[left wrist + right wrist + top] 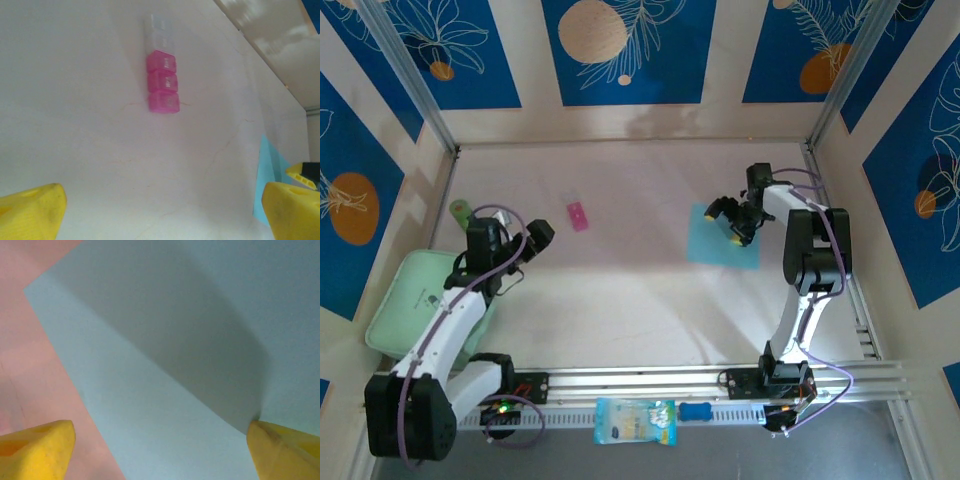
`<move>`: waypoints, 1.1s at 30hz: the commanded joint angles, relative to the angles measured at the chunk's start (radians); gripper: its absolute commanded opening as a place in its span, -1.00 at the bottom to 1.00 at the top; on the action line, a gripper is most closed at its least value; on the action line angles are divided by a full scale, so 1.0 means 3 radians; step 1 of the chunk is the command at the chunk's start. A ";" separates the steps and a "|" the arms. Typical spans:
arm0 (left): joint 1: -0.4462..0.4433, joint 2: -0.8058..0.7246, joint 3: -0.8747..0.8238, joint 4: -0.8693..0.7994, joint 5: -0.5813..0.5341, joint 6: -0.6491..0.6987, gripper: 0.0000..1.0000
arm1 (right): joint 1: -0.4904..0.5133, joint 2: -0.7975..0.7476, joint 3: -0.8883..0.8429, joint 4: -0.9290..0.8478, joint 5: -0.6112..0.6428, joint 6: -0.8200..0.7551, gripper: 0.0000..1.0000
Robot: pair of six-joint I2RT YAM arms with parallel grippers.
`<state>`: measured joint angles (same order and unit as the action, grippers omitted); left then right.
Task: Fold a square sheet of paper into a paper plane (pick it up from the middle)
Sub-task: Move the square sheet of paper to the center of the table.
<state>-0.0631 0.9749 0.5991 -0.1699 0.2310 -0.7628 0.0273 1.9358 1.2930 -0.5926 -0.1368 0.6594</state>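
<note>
Paper lies flat and uncreased: your square sheet of paper sits right of centre in the overhead frame, so no fold has begun. Your right gripper hangs over its upper right part, fingers spread wide with nothing between them.

In the right wrist view the sheet covers most of the frame, with the bare table down the left side and one corner pointing to the upper left. Look at the lower right: the shadow runs right up to that fingertip. I'd say the tip is at or very near the surface, though I can't tell whether it touches.

The job is a pick from the middle, and you look a little off it, so slide toward the centre of the sheet first. Then settle both tips lightly on the paper and close slowly, so a small ridge bunches up between them. Thin paper on a smooth top will likely skate if you press unevenly.

Over at left of centre, your left gripper is released and empty, facing the pink block. Keep it back for now, and ready to pin an edge.
</note>
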 commanded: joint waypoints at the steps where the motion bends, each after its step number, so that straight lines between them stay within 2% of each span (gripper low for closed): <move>1: 0.0030 -0.0167 -0.0129 0.0018 -0.0080 -0.0108 0.99 | 0.0221 -0.0216 -0.0207 -0.0217 0.0075 0.0279 0.79; 7: 0.0031 -0.0361 -0.0405 0.0586 0.0310 -0.0087 0.99 | 0.0749 -0.0603 -0.0820 0.0200 -0.0018 0.0983 0.81; 11: 0.0033 -0.0317 -0.0417 0.0708 0.0562 -0.0086 0.99 | 0.1020 -0.0898 -0.1123 0.0654 -0.0137 0.1300 0.81; 17: 0.0021 -0.0146 -0.0433 0.0952 0.0786 -0.0110 0.99 | 0.0983 -0.0993 -0.0903 0.0469 -0.0045 0.0752 0.82; 20: 0.0012 -0.0098 -0.0402 0.0972 0.0830 -0.0110 1.00 | 0.0869 -0.0915 -0.0897 0.0472 -0.0163 0.0566 0.82; 25: 0.0011 -0.0108 -0.0367 0.0885 0.0858 -0.0105 1.00 | 0.0730 -0.0815 -0.1032 0.0635 -0.0373 0.0467 0.81; 33: 0.0006 -0.0116 -0.0335 0.0777 0.0850 -0.0094 0.99 | 0.0837 -0.0684 -0.1157 0.0684 -0.0360 0.0522 0.81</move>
<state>-0.0628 0.9478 0.4778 0.0708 0.4641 -0.7879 0.2623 1.7176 0.9672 -0.3870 -0.2150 0.8192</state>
